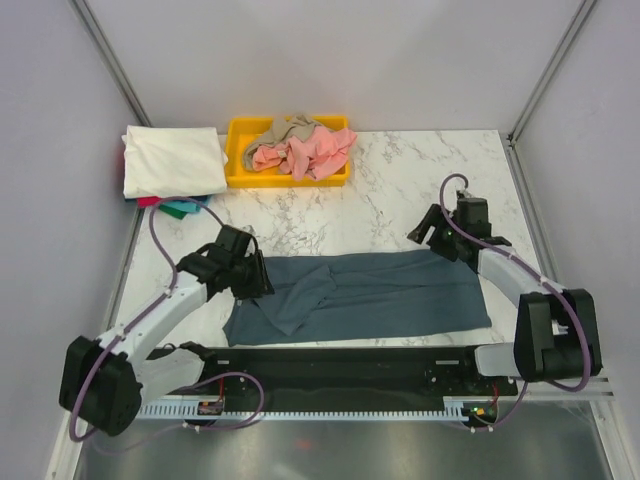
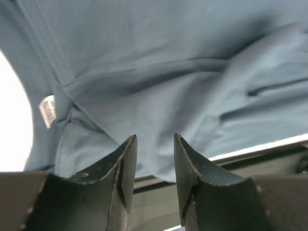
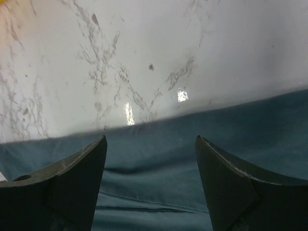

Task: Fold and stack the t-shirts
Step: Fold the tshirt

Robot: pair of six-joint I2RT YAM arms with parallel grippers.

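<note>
A large slate-blue t-shirt [image 1: 370, 295] lies spread across the near half of the marble table, its left part bunched and folded over. My left gripper [image 1: 252, 272] hovers over the shirt's left end, jaws apart with nothing between them; the left wrist view shows the shirt [image 2: 168, 86] and its white label [image 2: 47, 109] below. My right gripper [image 1: 430, 238] is wide open above the shirt's far right edge [image 3: 159, 163]. A folded cream-white shirt [image 1: 172, 160] tops a stack at the far left, with teal [image 1: 185, 209] and red [image 1: 148, 201] edges beneath. Salmon-pink [image 1: 310, 152] and tan [image 1: 290, 128] shirts lie crumpled in the bin.
A yellow plastic bin [image 1: 238, 170] stands at the back centre. Grey walls enclose the table at back and sides. A black rail [image 1: 350, 362] runs along the near edge between the arm bases. Bare marble [image 1: 400, 190] lies beyond the blue shirt.
</note>
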